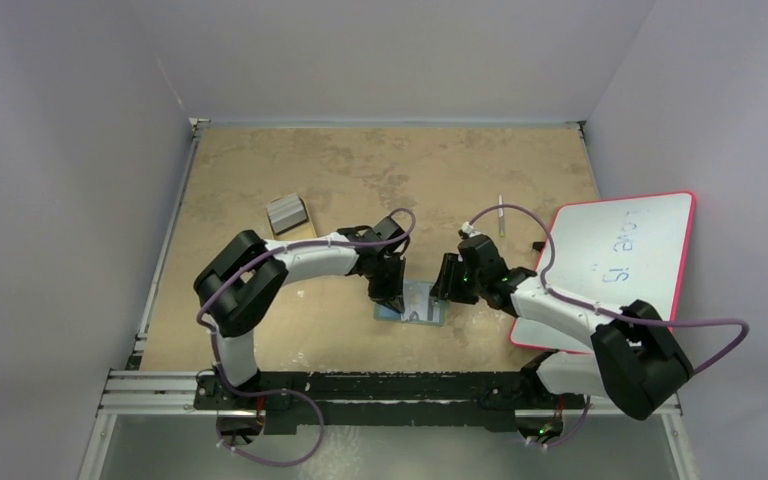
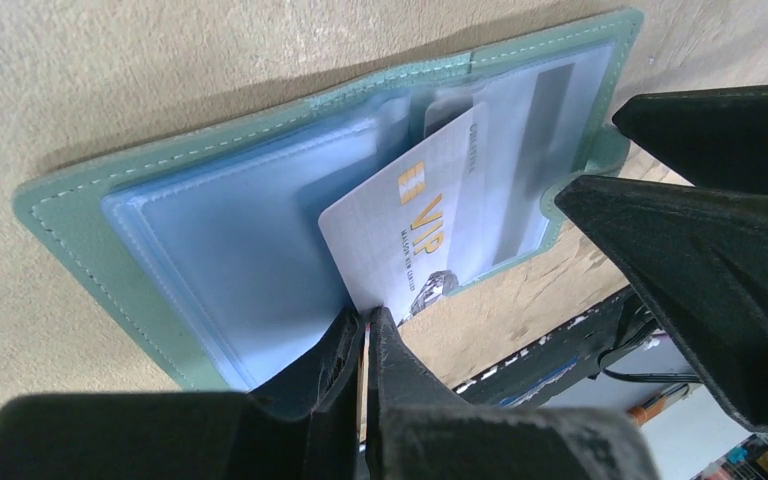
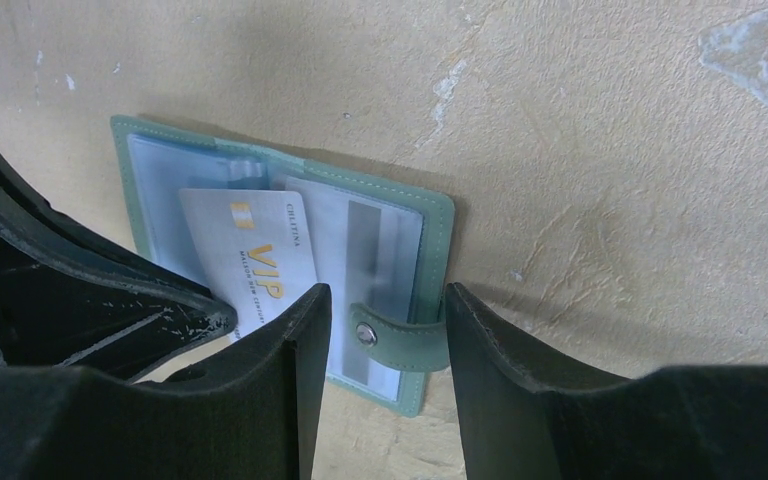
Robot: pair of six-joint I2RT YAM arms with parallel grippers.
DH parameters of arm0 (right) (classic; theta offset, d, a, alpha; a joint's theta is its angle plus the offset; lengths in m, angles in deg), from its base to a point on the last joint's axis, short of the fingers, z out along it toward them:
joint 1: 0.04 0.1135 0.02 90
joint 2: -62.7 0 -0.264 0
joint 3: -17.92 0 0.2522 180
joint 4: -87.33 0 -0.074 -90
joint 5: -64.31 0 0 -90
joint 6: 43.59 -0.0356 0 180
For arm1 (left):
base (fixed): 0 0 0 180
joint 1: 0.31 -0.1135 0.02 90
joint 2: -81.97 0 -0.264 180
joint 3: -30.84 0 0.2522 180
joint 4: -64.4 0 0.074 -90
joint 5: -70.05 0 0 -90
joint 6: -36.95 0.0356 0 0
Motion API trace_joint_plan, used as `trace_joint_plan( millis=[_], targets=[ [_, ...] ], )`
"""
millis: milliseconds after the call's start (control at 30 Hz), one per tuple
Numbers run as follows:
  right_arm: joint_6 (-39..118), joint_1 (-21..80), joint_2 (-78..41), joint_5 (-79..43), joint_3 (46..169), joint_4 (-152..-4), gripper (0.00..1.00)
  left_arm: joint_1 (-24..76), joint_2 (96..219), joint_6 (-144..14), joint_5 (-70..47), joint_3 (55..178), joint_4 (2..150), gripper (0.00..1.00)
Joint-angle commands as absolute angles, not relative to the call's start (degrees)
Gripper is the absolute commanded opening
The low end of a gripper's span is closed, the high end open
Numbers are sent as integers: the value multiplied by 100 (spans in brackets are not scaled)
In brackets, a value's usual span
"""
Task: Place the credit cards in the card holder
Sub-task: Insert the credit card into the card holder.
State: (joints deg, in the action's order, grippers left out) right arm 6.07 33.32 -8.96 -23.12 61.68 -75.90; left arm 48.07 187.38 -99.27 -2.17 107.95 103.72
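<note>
**Left gripper pinching a credit card over the card holder**

The left gripper is pressed together on the near short edge of 1 silver credit card, the one marked VIP. The rest of the card lies out ahead of the fingertips, over the open card holder. The card holder lies flat and unfolded on the table, clear pockets up. The card sits only partly on the half of the holder that carries the snap strap. Its far end is at the holder's fold, where it looks tucked under a clear pocket lip; how deep, I cannot tell.

The relation that matters is the card's long axis. It runs straight away from the left gripper and roughly along the fold, but skewed against the holder's stitched edges. My judgement is that the next push should go along that axis, with a slight twist to square the card to the pocket.

The right gripper stands spread, 1 finger on each side of the strap at the holder's outer edge — placed to steady it, though contact is not clear. A small grey stack, possibly more cards, lies well apart from the holder.
</note>
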Motion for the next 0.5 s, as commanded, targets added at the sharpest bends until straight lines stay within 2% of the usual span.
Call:
trace_joint_plan(
  millis=[0, 167, 367, 467],
  targets=[
    [598, 3335, -1028, -2230, 6244, -7845, 49, 4786, 19018, -9549, -457, 11161, 10965, 0],
    [532, 3335, -1068, -2149, 6153, -7987, 49, 4786, 19099, -9590, -556, 11363, 10930, 1],
    [435, 3335, -1005, -2091, 6059, -8087, 49, 4781, 18838, -9896, -567, 11336, 10211, 17],
    [409, 3335, -949, -2115, 6019, -8102, 49, 4786, 18746, -10005, -774, 11242, 10014, 21]
  ],
)
